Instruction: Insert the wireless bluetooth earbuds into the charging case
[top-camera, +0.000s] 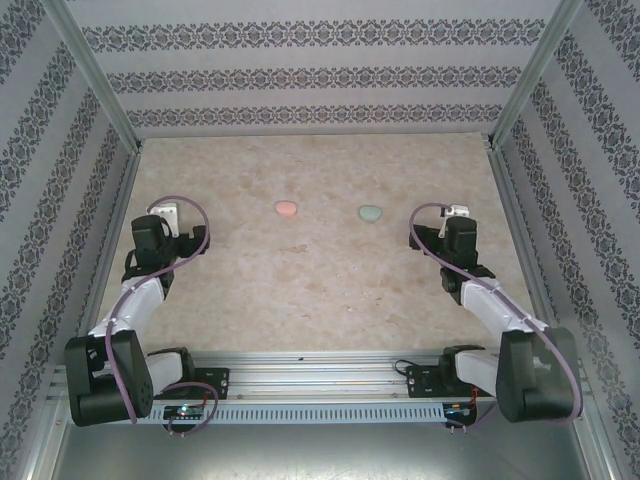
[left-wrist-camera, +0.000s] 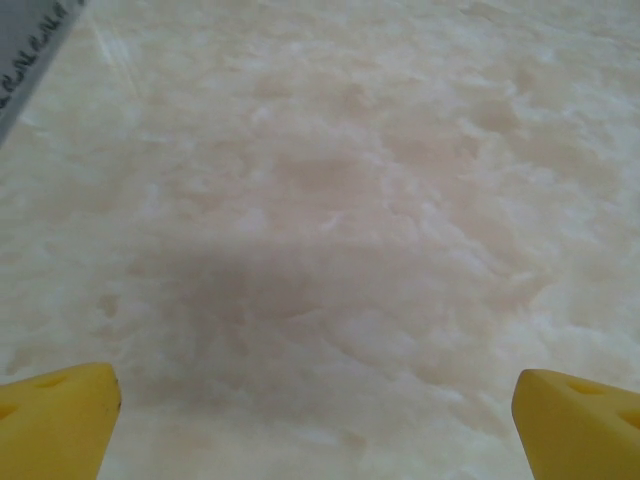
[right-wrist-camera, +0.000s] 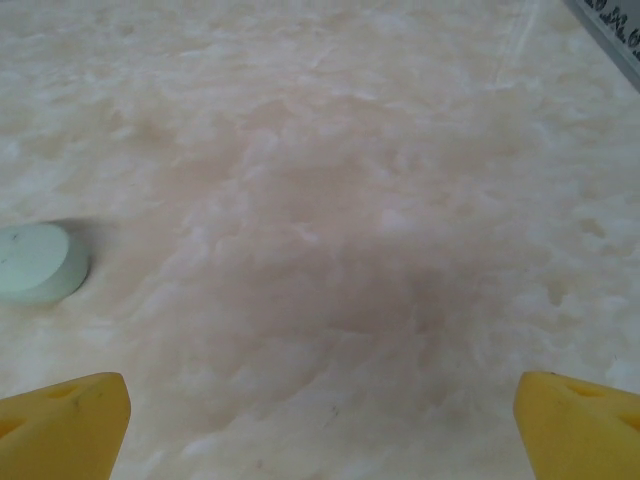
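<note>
1. The left fingers (left-wrist-camera: 55, 420) stand wide apart at the lower corners of the left wrist view, holding nothing, with bare counter (left-wrist-camera: 330, 200) between them.
2. The right fingers (right-wrist-camera: 65, 425) are spread just as wide and are empty.
3. In the top view the pink case (top-camera: 286, 209) lies just left of centre and the green case (top-camera: 371, 213) just right of centre, the two apart from each other.

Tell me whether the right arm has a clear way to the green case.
Probably yes. The green case lies on the bare table, ahead and to the left of the open right gripper, with nothing between them. The pink case sits farther left, out of the way.
</note>
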